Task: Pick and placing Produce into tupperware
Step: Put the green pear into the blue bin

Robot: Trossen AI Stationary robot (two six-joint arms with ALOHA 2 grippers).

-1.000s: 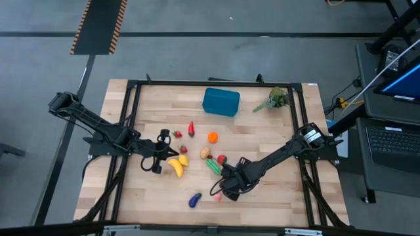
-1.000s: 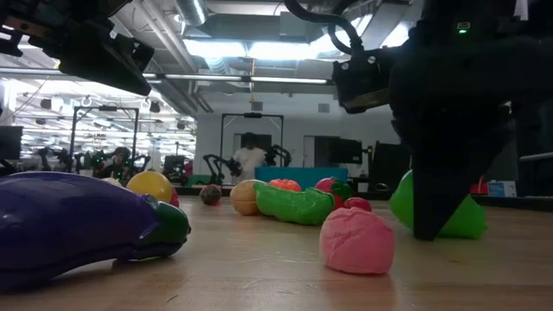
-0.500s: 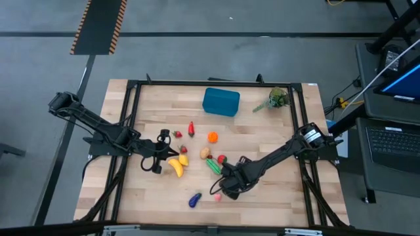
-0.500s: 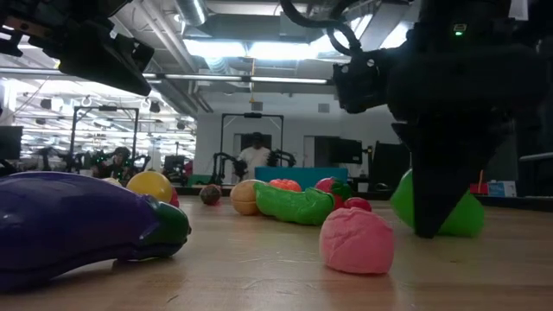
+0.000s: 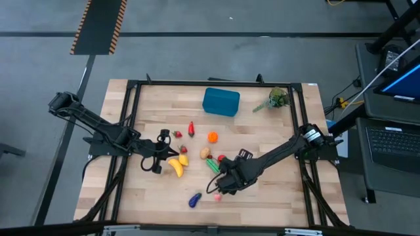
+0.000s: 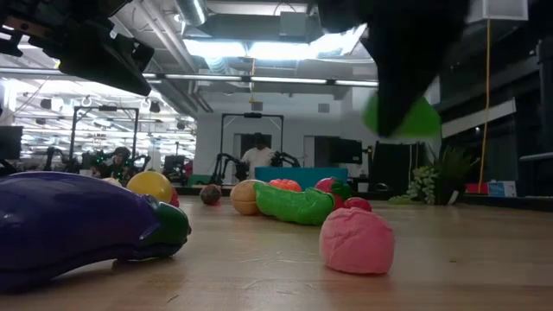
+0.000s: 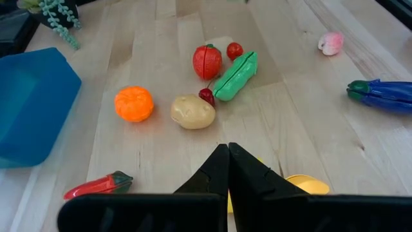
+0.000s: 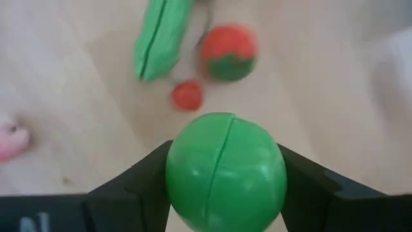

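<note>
2 slim black jointed arms [image 5: 98,128], each ending in dark fingers [image 7: 222,171].

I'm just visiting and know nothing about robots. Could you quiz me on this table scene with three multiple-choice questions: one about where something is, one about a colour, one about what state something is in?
1. Where does the teal tub stand?
A. At the table's far edge, near the middle
B. Under the left arm
C. Beside the purple eggplant

2. What colour is the round fruit in the right end effector?
A. Orange
B. Green
C. Purple

3. What state is that fruit in?
A. Lying inside the tub
B. Resting on the table
C. Gripped and lifted off the table

Answers:
1 A: the high view shows it by the far edge, away from the produce.
2 B: the right wrist view shows a green ball between the fingers.
3 C: the low view shows it hanging above the tabletop.
</note>
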